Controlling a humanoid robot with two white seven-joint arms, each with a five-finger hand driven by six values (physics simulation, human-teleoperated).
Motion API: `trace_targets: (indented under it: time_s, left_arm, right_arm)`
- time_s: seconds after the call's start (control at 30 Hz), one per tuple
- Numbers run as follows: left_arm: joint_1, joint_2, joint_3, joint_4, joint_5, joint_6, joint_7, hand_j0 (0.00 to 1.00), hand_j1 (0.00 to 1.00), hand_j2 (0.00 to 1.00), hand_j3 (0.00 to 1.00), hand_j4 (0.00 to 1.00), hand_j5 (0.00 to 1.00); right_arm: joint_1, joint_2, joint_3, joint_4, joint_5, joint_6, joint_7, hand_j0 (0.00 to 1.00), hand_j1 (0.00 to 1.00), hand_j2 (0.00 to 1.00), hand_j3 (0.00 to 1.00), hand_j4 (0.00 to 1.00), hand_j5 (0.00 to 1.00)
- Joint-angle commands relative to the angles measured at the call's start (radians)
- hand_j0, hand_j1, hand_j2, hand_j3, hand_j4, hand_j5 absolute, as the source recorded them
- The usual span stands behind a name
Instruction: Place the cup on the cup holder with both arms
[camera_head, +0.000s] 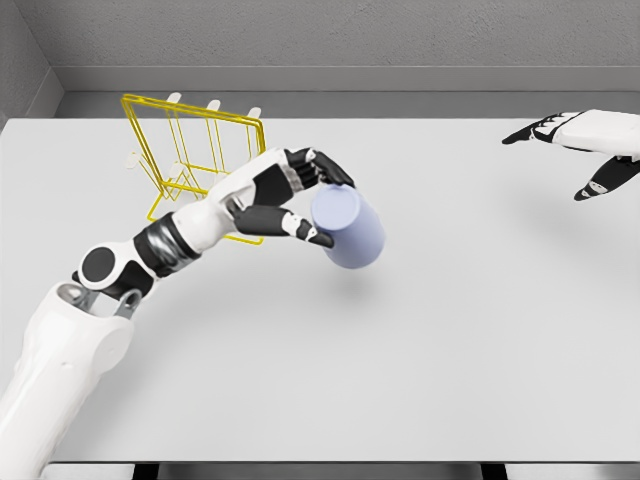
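Cup: one pale lavender cup (348, 228), just right of the frame's centre, tilted so its closed end faces up and left and its wider end points down and right; it appears lifted off the table (420, 340), judging by the soft shadow beneath it.
Handling: looks rigid, smooth-walled and light; a plain tapered wall with no handle visible, so probably slippery under a pinch. Best taken around the side wall, fingers opposite thumb, near the narrower end where the span is smaller.
Left hand: left hand (290, 200) is closed around the cup's narrow end, upper fingers (325, 167) curled over the top edge, thumb side pressed against the lower wall.
Right hand: right hand (580, 140) hovers at the upper right of the frame, well apart from the cup, fingers spread and holding nothing.
Holder: one yellow wire cup holder (190, 150) at upper left, behind the left forearm, with three white-tipped pegs along its top.
Count: one cup, one holder, two hands, one table.
Judgement: cup is near the holder but not yet on a peg; seating its open end over one needs careful tilt control.
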Motion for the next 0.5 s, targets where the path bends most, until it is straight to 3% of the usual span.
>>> trace_targets:
  time_s: [0.0,0.47]
  left_arm:
    - [0.002,0.015,0.014,-0.014,0.019,0.0,0.0,0.46,0.46,0.46,0.46,0.46,0.46]
    - [0.003,0.108,0.055,-0.058,0.082,0.0,0.0,0.46,0.46,0.46,0.46,0.46,0.46]
  right_arm:
    - [0.0,-0.001,-0.001,0.0,-0.006,0.003,0.0,1.0,1.0,1.0,1.0,1.0,1.0]
    - [0.0,-0.001,-0.001,-0.002,-0.006,0.003,0.0,1.0,1.0,1.0,1.0,1.0,1.0]
